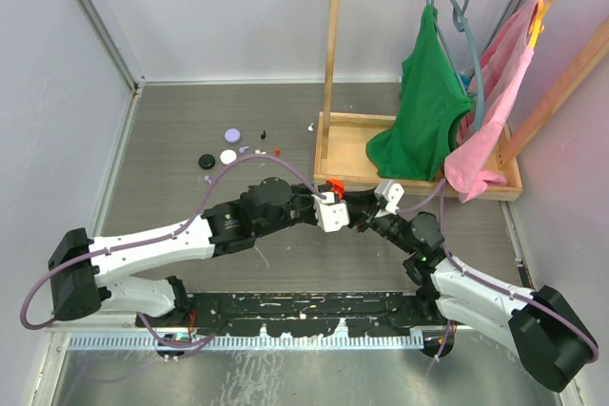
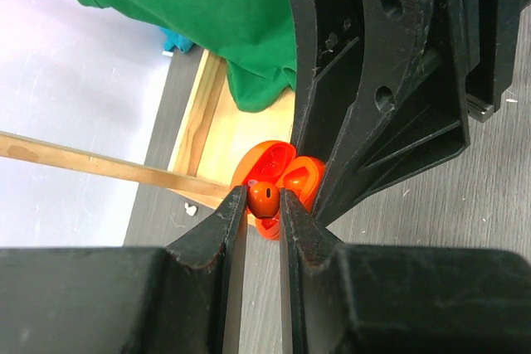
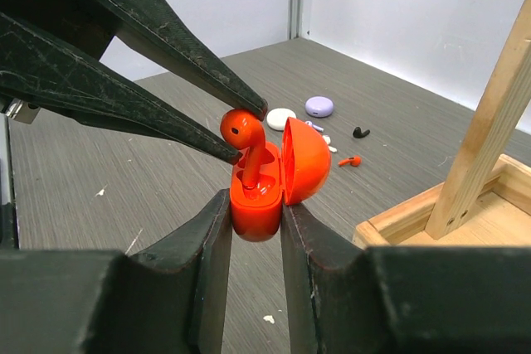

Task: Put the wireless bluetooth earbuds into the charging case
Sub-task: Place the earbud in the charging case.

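My right gripper (image 3: pixel 254 205) is shut on the base of an open red charging case (image 3: pixel 255 209) and holds it above the table, lid tipped to the right. My left gripper (image 2: pixel 264 196) is shut on the head of a red earbud (image 3: pixel 243 130). The earbud's stem reaches down into a slot of the case. The earbud (image 2: pixel 265 198) and case (image 2: pixel 300 173) also show in the left wrist view. In the top view the grippers meet at the orange case (image 1: pixel 333 184). A second red earbud (image 3: pixel 350 161) and a black one (image 3: pixel 360 132) lie on the table.
Lilac (image 1: pixel 231 135), white (image 1: pixel 228 156) and black (image 1: pixel 205 161) discs lie at the far left with tiny buds nearby. A wooden rack with a tray (image 1: pixel 352 125) stands at the right, holding a green garment (image 1: pixel 423 111) and a pink one (image 1: pixel 495 92).
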### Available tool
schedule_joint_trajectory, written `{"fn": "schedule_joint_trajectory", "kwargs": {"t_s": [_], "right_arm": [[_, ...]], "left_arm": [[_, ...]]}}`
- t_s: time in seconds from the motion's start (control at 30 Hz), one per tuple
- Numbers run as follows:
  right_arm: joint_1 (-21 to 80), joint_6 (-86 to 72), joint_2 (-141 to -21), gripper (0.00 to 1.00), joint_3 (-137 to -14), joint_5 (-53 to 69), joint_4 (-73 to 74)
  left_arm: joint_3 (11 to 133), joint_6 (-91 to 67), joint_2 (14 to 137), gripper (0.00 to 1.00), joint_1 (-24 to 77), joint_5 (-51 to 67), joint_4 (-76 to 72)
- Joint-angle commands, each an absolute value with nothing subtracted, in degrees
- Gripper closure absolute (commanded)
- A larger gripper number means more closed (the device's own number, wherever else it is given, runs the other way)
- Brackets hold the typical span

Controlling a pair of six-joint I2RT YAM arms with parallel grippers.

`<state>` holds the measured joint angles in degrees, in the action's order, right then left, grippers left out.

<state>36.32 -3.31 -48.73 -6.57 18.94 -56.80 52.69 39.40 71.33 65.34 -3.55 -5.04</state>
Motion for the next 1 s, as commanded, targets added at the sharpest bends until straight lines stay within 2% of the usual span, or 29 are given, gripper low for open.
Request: {"fn": "schedule_joint_trajectory", "kwargs": {"t_s": [0.0,0.43,0.97], "right_arm": [[36.56,-2.98,-48.6,0.96,-7.44,18.18,-63.97],[36.56,-3.07,-49.02,0.96,-7.48,19.07,-63.91],[36.65,-4.07,-50.31,0.96,-6.94,20.83,-66.69]], "left_arm": [[56.59,38.13,73.77,0.81,66.6,-7.26,0.14],[63.64,39.93,76.25,0.83,66.88,-11.51,11.04],[69.92,32.6,81.13,0.83,66.89,-15.49,17.65]]}}
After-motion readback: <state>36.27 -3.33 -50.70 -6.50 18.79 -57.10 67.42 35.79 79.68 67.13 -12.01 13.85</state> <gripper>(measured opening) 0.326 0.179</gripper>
